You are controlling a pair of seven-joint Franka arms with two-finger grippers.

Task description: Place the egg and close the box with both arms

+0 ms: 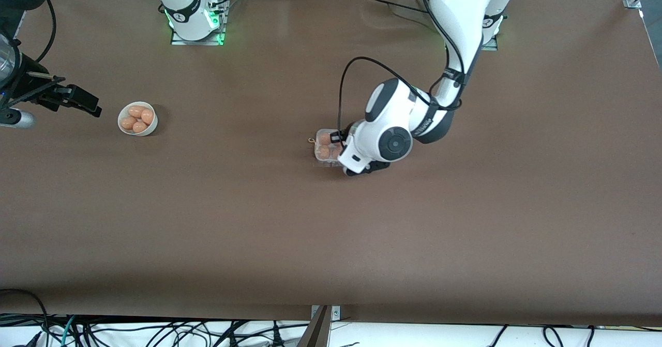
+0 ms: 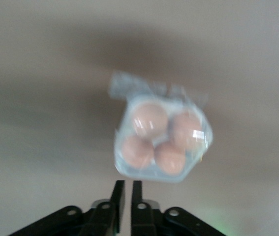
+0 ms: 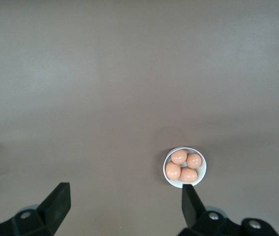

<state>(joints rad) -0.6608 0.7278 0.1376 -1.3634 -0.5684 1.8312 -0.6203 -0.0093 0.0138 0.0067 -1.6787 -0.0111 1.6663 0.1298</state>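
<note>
A wide brown bench [image 1: 258, 223] fills your front view, with loose cables hanging along its near edge and the two arm bases standing along its top edge. The left arm reaches down over the middle of the bench, its wrist covering part of the box [image 1: 325, 149]. From the left wrist view you see the box [image 2: 163, 139] as a small clear-plastic carton with a whitish tray, its four cells each holding an orange-brown egg [image 2: 150, 119]; whether the lid is down cannot be told. The left claw [image 2: 127, 199] hovers just beside the box, its fingers nearly pressed together with only a thin slit between them, pinching nothing. The right arm waits at its own end of the bench, the right claw [image 3: 124, 204] spread wide and empty near a round white bowl [image 1: 137, 119] holding four more eggs.
</note>
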